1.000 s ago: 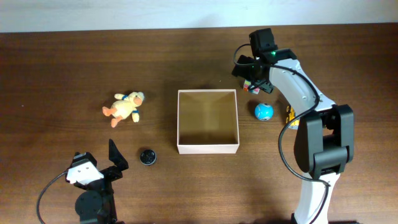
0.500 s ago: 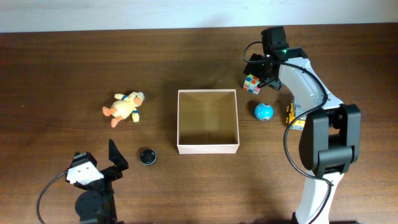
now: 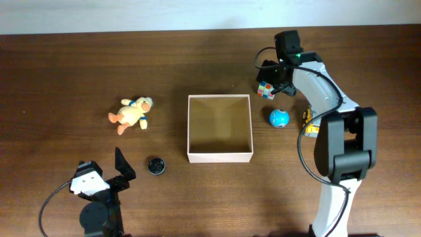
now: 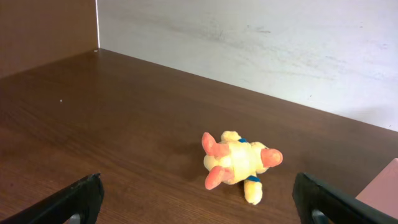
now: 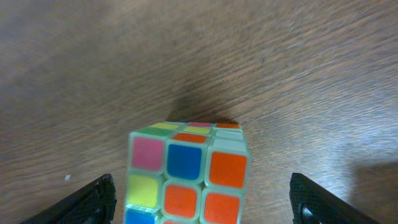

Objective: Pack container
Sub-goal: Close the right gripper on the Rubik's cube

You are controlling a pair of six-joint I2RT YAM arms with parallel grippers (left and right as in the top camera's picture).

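The container, a square shallow cardboard box with a white outside and a tan inside, sits at mid-table with nothing in it. My right gripper is behind its far right corner, open around a multicoloured puzzle cube. In the right wrist view the cube sits in the space between the two black fingers of that gripper, tilted, with its lower part cut off by the frame. My left gripper stands wide open near the front left edge. In its wrist view the left gripper holds nothing.
A yellow plush duck lies left of the box, ahead of the left fingers. A small black round object sits by the box's front left corner. A blue ball and a yellow toy lie right of the box, by the right arm.
The right gripper narrowed around the cube and shifted a little to the right and back, bringing the cube into plain overhead view. The left arm has stayed still.
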